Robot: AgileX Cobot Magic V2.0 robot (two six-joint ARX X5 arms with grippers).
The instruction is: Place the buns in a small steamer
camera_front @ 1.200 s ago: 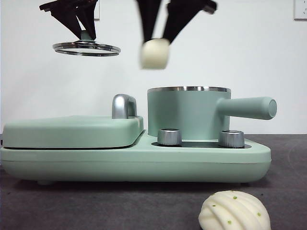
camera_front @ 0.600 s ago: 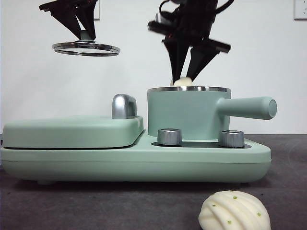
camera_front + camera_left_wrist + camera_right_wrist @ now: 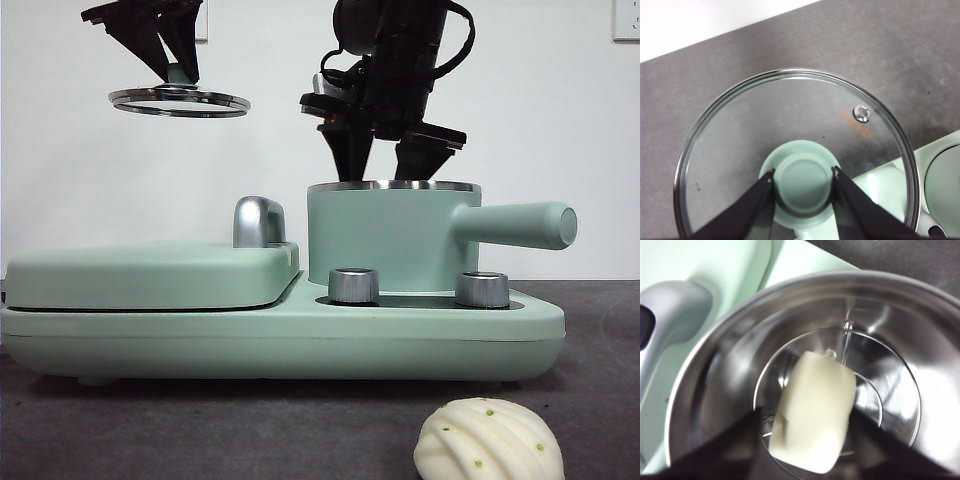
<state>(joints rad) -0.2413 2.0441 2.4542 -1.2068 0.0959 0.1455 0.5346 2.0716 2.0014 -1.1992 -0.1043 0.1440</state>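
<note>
buns first: the smooth cream bun (image 3: 814, 412) sits between the jaws of my right gripper (image 3: 807, 440), inside the steel bowl of the small steamer (image 3: 392, 235), down near the bottom plate. step in hand, as i judge it, is dropping off the first bun. right jaws are opening to let go of the smooth bun, one on each side of it, though that picture is blurred so the contact is hard to be sure of. in the front view my right gripper (image 3: 385, 160) hangs right over the steamer rim with its tips dipped behind the steel edge, so the bun itself is hidden there. my left gripper (image 3: 802, 192) is off to the side, high up and well apart from the steamer, clamped on the green knob of the glass lid (image 3: 795, 150), lid level in the air. the ridged bun (image 3: 488, 440) with green dots lies on the dark table (image 3: 200, 430) in front of the cooker base (image 3: 280, 335), untouched. next move calls for opening the right jaws further so the smooth bun rests flat on the bottom, lifting straight up clear of the rim without snagging it, then going for the ridged bun. lid goes back on last, i'd guess.
</note>
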